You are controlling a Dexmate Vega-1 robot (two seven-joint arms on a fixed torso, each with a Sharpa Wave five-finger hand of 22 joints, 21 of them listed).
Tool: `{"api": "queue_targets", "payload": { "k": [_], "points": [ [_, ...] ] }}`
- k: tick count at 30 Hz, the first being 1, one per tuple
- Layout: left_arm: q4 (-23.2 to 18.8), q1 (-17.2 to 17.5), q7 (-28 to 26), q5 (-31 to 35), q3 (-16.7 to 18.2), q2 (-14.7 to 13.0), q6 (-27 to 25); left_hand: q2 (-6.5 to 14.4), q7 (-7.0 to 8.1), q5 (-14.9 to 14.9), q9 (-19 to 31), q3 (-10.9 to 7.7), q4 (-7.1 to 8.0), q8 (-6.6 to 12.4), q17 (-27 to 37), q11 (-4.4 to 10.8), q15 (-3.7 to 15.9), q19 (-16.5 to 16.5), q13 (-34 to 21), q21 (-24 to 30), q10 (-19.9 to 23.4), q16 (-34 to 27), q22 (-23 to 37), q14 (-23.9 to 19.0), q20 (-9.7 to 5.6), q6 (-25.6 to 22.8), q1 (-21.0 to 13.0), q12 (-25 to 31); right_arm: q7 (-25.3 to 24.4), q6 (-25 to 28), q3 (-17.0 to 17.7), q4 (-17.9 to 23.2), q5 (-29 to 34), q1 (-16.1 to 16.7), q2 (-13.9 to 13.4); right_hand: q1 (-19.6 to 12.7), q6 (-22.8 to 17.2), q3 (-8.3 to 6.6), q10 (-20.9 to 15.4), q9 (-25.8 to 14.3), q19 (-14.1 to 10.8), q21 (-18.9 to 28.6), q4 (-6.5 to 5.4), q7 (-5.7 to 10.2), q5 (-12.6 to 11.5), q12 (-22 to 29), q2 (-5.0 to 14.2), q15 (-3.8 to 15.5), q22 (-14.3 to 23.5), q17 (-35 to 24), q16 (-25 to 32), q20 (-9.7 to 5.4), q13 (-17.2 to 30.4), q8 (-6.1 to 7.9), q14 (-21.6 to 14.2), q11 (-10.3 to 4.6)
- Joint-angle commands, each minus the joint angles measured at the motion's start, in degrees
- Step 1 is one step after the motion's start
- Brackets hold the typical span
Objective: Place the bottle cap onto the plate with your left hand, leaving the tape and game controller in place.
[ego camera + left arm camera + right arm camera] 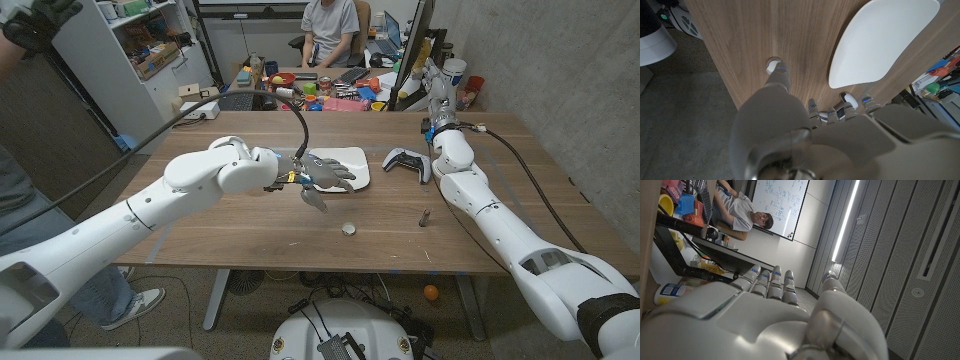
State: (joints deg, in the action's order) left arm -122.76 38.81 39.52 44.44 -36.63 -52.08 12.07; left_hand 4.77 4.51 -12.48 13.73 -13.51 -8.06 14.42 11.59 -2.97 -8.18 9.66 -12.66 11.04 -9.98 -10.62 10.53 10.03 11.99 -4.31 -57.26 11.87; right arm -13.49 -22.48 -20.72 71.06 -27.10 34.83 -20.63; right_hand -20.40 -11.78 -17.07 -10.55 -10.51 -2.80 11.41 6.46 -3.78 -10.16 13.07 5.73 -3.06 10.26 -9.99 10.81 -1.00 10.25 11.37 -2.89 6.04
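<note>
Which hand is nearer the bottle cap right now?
Left. The left hand hovers over the plate, just behind the bottle cap; the right hand is at the table's far edge.

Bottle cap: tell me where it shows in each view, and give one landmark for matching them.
Head view: bottle cap lies on bare wood near the table's front edge, in front of the plate.
Left wrist view: cap just past a fingertip.
Right wrist view: not in it.
Shared landmark: the white plate.
</note>
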Motion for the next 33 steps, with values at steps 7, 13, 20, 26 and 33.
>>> {"api": "queue_targets", "payload": {
  "k": [7,13,20,26,33],
  "points": [
    [1.67,-0.42,3.65,-0.68,-3.2,2.14,-0.01,0.09,0.02,-0.32,0.55,-0.2,0.25,0.59,0.2,-0.26,-0.5,7.83,-0.29,0.35,-7.49,-0.42,0.28,8.32,0.11,-0.67,-0.83,0.41,-0.73,-0.22,-0.05,-1.44,0.52,-1.68,0.09,0.08,-0.45,0.33,-0.53,-0.19,0.12,-0.02,-0.06,-0.03,0.18,-0.17,-0.74,-0.13,0.19,-0.22,0.13,0.33,0.25,0.04,-0.39,-0.16],
    [0.15,0.21,5.05,0.57,-3.31,1.68,-1.78,0.16,-0.25,-0.31,0.7,-0.16,0.33,0.57,0.2,-0.46,-0.66,7.98,-0.3,0.34,-7.62,-0.39,0.29,8.52,0.13,-0.52,-0.89,0.45,-0.6,-1.59,-0.15,-2.09,0.51,-2.37,0.95,0.19,-0.45,0.46,-0.48,-0.2,0.18,-0.04,-0.07,-0.03,0.19,-0.23,-0.83,-0.03,0.2,-0.23,0.09,0.32,0.26,0.0,-0.39,-0.09],
    [-0.82,1.43,4.74,2.53,-3.03,1.46,-3.66,0.32,-0.53,-0.29,0.91,-0.14,0.42,0.59,0.21,-0.76,-0.87,8.2,-0.3,0.33,-7.67,-0.43,0.29,8.67,0.14,-0.44,-0.98,0.55,-0.77,-2.58,0.0,-1.27,0.95,-2.13,0.75,0.33,-0.49,0.61,-0.55,-0.2,0.24,-0.06,-0.1,0.03,0.19,-0.25,-0.89,0.02,0.2,-0.26,0.07,0.24,0.27,-0.02,-0.41,-0.14],
    [0.0,1.23,4.95,2.26,-3.66,2.36,-3.92,0.55,-0.71,-0.25,1.17,-0.14,0.53,0.63,0.23,-0.83,-0.97,8.36,-0.31,0.37,-7.65,-0.54,0.3,8.63,0.13,-0.36,-1.15,0.69,-0.4,-3.03,0.22,-1.4,0.84,-2.1,0.56,0.47,-0.45,0.73,-0.57,-0.21,0.23,-0.05,-0.14,0.02,0.2,-0.28,-0.97,-0.05,0.2,-0.28,0.08,0.3,0.27,-0.06,-0.5,-0.17],
    [1.47,0.61,5.15,2.06,-4.8,3.6,-4.04,0.77,-0.94,-0.22,1.38,-0.17,0.59,0.62,0.23,-0.86,-0.94,8.4,-0.31,0.43,-7.64,-0.66,0.3,8.51,0.12,-0.23,-1.32,0.8,0.28,-3.99,0.58,-2.4,0.43,-1.98,0.42,0.62,-0.44,0.88,-0.66,-0.21,0.4,-0.11,-0.17,0.08,0.2,-0.28,-1.08,0.0,0.2,-0.29,0.07,0.37,0.28,-0.09,-0.55,-0.17]
  ]
}}
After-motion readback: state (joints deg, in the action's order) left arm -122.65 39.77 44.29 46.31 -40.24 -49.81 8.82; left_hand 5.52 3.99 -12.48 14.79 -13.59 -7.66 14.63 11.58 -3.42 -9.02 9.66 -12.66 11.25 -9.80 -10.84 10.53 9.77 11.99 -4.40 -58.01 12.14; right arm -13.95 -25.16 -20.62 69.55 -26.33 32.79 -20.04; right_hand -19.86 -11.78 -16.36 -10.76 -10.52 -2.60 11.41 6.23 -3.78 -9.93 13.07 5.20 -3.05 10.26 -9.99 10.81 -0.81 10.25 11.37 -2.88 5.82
